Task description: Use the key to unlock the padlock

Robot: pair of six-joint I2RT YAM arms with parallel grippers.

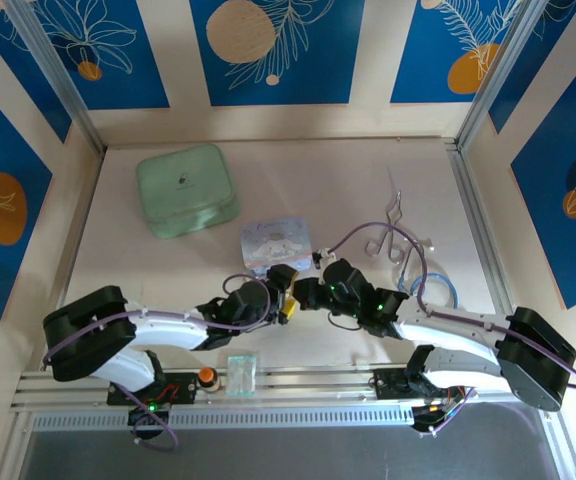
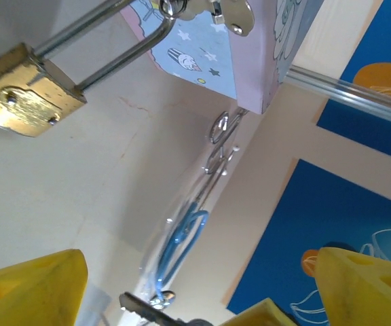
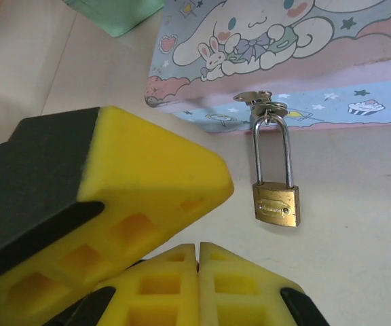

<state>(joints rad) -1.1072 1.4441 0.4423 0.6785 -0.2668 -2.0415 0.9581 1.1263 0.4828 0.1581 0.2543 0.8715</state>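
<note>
The brass padlock (image 3: 275, 206) hangs by its long silver shackle from the hasp of the pale blue cartoon tin (image 3: 284, 41), its body resting on the table; it also lies at the upper left (image 2: 26, 95) of the left wrist view. My right gripper (image 3: 199, 248) is shut, pads pressed together, a short way in front of the padlock. The key (image 2: 144, 309) shows as a thin dark blade poking out beside a yellow tip of that gripper. My left gripper (image 2: 199, 265) stands wide open around the right one, with one finger (image 3: 134, 183) lying beside it. Both grippers meet just below the tin (image 1: 276, 245).
A pale green lidded box (image 1: 186, 190) sits at the back left. To the right lie a blue cable loop (image 1: 435, 292) and bent wire pieces (image 1: 398, 235). A small clear box (image 1: 242, 372) stands on the near rail between the arm bases.
</note>
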